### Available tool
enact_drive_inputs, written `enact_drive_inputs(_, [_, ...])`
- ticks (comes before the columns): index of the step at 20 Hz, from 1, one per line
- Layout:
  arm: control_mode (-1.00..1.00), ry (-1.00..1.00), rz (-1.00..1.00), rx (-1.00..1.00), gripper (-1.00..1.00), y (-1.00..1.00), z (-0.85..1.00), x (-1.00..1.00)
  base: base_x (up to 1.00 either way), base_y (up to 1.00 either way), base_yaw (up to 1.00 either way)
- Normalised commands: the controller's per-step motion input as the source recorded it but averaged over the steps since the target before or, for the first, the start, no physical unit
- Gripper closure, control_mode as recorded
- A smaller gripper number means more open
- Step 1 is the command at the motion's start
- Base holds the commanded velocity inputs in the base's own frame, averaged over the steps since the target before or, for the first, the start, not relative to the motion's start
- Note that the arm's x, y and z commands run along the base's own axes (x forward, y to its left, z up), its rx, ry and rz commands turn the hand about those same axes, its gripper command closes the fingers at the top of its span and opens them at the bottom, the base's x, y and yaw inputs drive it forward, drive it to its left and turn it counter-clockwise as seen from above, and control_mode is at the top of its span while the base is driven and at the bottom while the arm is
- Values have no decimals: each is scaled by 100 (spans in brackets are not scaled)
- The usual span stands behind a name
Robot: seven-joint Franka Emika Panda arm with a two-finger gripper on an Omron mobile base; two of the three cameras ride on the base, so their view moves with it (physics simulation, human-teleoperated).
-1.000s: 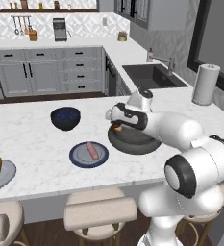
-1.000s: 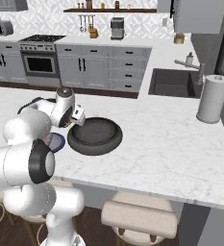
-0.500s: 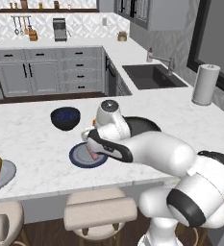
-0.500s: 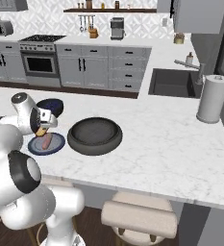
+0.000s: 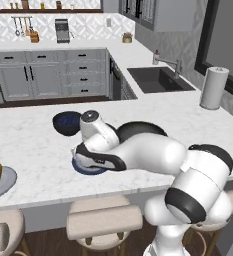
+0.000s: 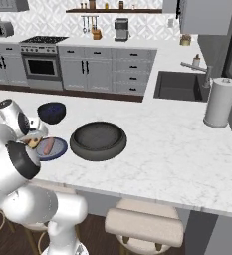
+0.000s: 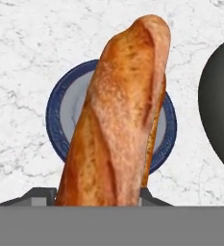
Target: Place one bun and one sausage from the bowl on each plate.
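Tool (image 6: 34, 143) clamped on golden-brown, crusty, elongated bun (image 7: 117, 115), held above blue-rimmed plate (image 7: 56, 120); wide dark bowl (image 6: 98, 140) just beside, on marble surface (image 6: 172, 154).

Marble counter (image 6: 177, 144): wide bowl (image 6: 98, 141), blue-rim plate (image 6: 55, 149), towel roll (image 6: 220, 102).

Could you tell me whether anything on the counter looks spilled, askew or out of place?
Nothing stands out. The bun is held by the end effector above the blue-rimmed plate, and the wide dark bowl sits upright beside it.
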Motion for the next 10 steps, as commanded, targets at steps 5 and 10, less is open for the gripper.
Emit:
enact_drive_inputs(5, [-100,9,0,-1,-100,0,-66,0,0,0,0])
enact_drive_inputs(10, [-100,0,0,0,-100,-7,-21,1,0,0,0])
